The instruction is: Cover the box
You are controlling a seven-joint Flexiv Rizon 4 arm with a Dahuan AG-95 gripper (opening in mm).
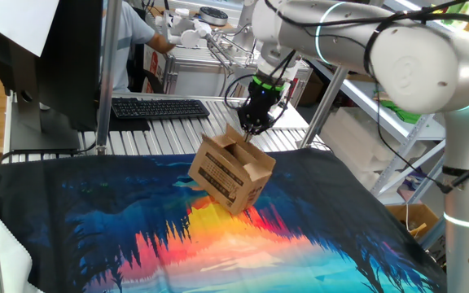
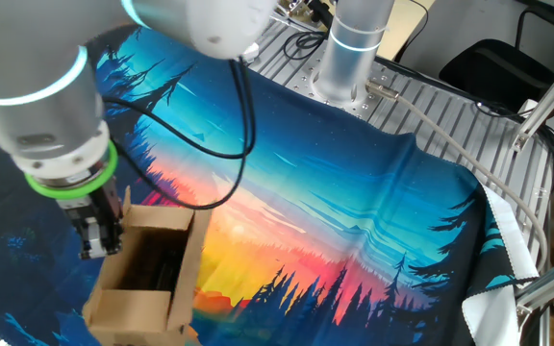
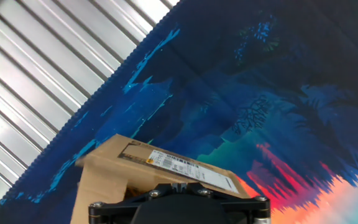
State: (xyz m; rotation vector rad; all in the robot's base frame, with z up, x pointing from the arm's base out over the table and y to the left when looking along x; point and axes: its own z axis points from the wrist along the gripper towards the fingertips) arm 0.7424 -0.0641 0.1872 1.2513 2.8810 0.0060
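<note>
My arm [image 1: 405,57] bends in from the right of one fixed view, thick white links with a glowing teal ring at the joint, and drops toward my wrist. In the other fixed view the wrist [image 2: 61,159] carries a green band just above the black hand. My gripper [image 1: 256,124] points straight down, its 2 dark fingers [image 2: 97,235] close together at the tips; they pinch the cardboard box by its upper edge. In the hand view the black underside of my gripper body [image 3: 179,202] shows along the bottom edge.
</note>
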